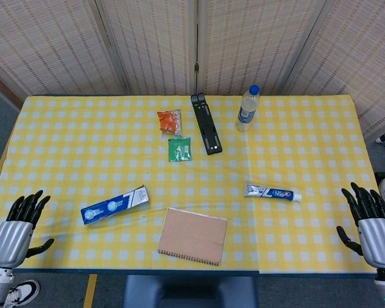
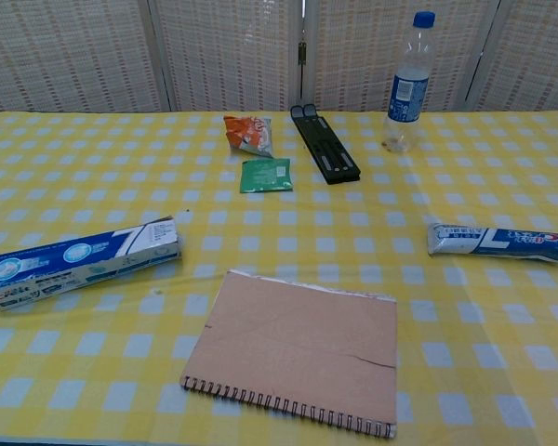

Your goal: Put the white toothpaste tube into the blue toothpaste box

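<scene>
Left of the brown notebook lies the blue toothpaste box, the white toothpaste tube to its right; both robot hands, left robot hand and right robot hand, hang empty with fingers spread.

Glossy cardboard toothpaste box; matt brown notebook cover; cloth tablecloth.

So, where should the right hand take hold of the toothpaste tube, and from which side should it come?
Probably around the middle of the white toothpaste tube, coming from above. It lies flat on the tablecloth, lengthwise left to right, white cap end toward the right hand, with nothing touching it. Fingers closing across its narrow width should hold it, leaving one end free for the blue toothpaste box.
</scene>
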### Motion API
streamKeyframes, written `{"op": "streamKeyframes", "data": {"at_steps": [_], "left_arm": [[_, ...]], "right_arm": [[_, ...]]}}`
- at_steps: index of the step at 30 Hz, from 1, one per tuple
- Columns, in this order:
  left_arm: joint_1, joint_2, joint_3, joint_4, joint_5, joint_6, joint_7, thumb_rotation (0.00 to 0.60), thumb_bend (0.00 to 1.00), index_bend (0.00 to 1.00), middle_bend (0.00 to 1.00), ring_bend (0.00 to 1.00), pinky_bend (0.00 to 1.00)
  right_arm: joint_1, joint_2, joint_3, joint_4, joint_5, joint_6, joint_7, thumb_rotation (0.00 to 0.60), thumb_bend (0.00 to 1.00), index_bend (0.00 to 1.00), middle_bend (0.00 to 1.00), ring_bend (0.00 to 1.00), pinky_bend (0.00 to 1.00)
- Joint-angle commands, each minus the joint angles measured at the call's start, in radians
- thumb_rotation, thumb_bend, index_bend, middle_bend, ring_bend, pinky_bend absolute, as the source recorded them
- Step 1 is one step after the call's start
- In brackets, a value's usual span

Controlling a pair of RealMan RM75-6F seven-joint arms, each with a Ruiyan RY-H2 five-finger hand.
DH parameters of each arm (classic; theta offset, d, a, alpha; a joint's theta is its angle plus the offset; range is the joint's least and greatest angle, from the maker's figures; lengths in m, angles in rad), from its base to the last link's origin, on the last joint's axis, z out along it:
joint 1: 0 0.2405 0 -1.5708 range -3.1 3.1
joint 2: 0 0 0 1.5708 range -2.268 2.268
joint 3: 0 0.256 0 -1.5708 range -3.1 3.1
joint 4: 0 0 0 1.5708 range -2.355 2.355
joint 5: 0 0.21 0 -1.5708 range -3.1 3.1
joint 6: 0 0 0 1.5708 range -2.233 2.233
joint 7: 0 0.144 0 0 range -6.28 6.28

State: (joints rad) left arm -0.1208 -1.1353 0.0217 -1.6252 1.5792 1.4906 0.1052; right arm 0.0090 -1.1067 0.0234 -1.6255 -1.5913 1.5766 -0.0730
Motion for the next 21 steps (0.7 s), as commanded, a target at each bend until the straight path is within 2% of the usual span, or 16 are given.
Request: {"op": "streamKeyframes", "data": {"at_steps": [1, 5, 9, 11, 13, 21], "left_arm": [[0.000, -0.001, 0.003, 0.004, 0.009, -0.001, 0.003, 0.600, 0.20, 0.00, 0.01, 0.00, 0.00], [-0.003, -0.013, 0.004, 0.020, 0.041, 0.012, -0.044, 0.600, 0.20, 0.00, 0.03, 0.01, 0.02], [-0.024, -0.066, 0.002, 0.032, 0.054, -0.012, -0.122, 0.600, 0.19, 0.06, 0.11, 0.10, 0.14], [-0.045, -0.106, -0.017, 0.038, 0.049, -0.032, -0.096, 0.600, 0.18, 0.12, 0.19, 0.18, 0.17], [-0.082, -0.134, -0.036, 0.030, 0.022, -0.096, -0.040, 0.600, 0.17, 0.17, 0.24, 0.21, 0.18], [-0.220, -0.231, -0.152, -0.010, -0.207, -0.318, 0.140, 0.600, 0.16, 0.15, 0.24, 0.22, 0.20]], "right_arm": [[0.002, -0.001, -0.001, -0.001, -0.004, -0.003, -0.001, 0.600, 0.36, 0.00, 0.00, 0.00, 0.00], [0.003, 0.000, -0.004, -0.006, -0.015, -0.002, 0.000, 0.600, 0.36, 0.00, 0.00, 0.00, 0.00], [0.003, 0.000, -0.005, -0.004, -0.025, 0.003, 0.006, 0.600, 0.36, 0.00, 0.00, 0.00, 0.00], [0.008, 0.001, -0.007, -0.006, -0.025, -0.008, 0.005, 0.600, 0.36, 0.00, 0.00, 0.00, 0.00], [0.013, 0.001, -0.007, -0.010, -0.032, -0.013, 0.003, 0.600, 0.36, 0.00, 0.00, 0.00, 0.00], [0.021, 0.000, -0.002, -0.011, -0.017, -0.032, 0.005, 0.600, 0.36, 0.00, 0.00, 0.00, 0.00]]}}
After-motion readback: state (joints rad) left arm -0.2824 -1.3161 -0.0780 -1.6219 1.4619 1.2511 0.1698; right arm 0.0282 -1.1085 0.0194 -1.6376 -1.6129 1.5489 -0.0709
